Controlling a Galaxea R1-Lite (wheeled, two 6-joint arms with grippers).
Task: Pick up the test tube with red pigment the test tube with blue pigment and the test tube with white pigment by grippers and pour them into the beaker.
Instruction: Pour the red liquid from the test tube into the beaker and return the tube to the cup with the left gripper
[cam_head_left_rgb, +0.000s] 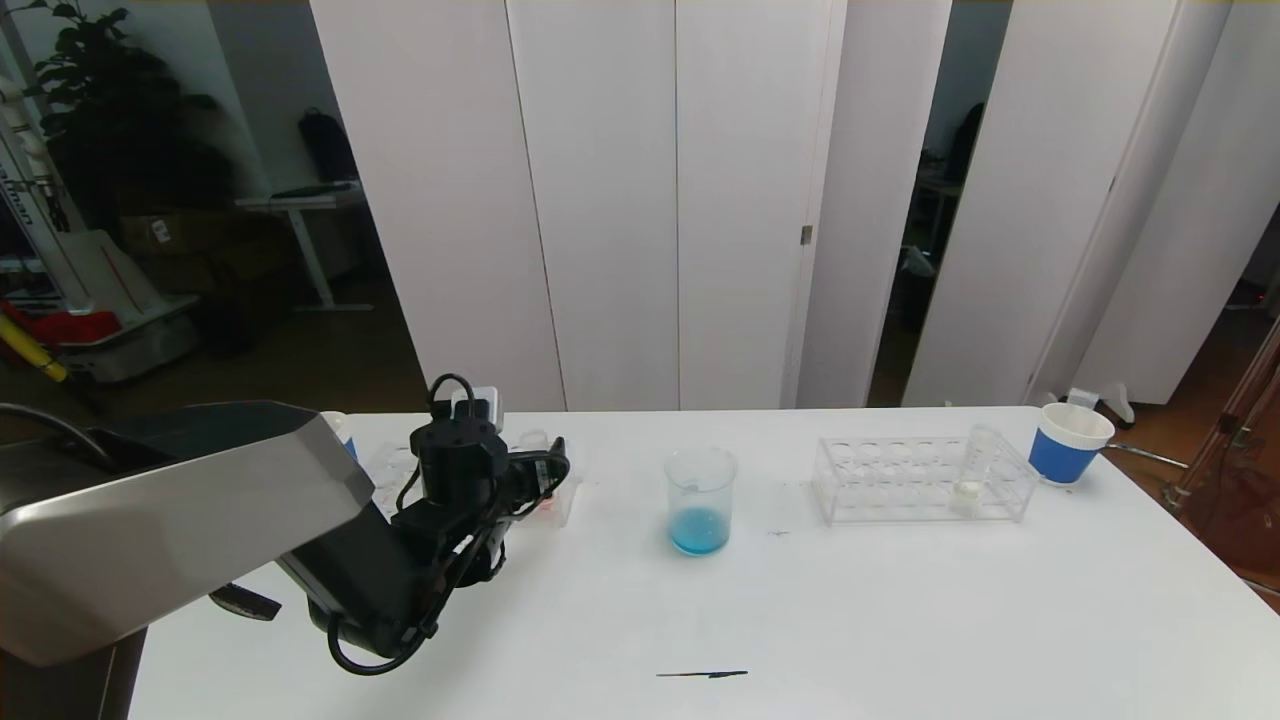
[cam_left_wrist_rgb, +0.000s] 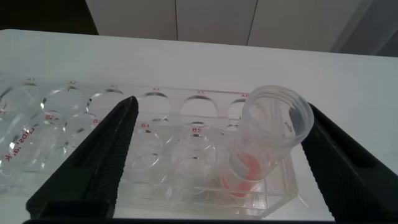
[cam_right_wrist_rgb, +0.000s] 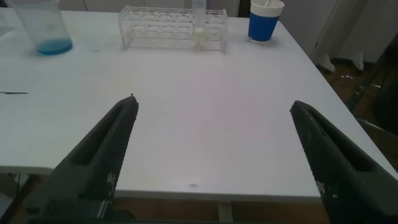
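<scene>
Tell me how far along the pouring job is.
Not done yet, though blue liquid already sits in the beaker. In hand: the left pincer, open, straddles the test tube with red pigment standing in its clear rack, not yet gripped. Left: the test tube with white pigment stands in the other rack, unpoured. The right pincer hangs open near the table edge.

Even, bright overhead light; white desk (cam_head_left_rgb: 900, 620) w/ mild glare, soft faint shadows. Bkgd room at left dim. Wrist views: near jaws blurred, dark.
</scene>
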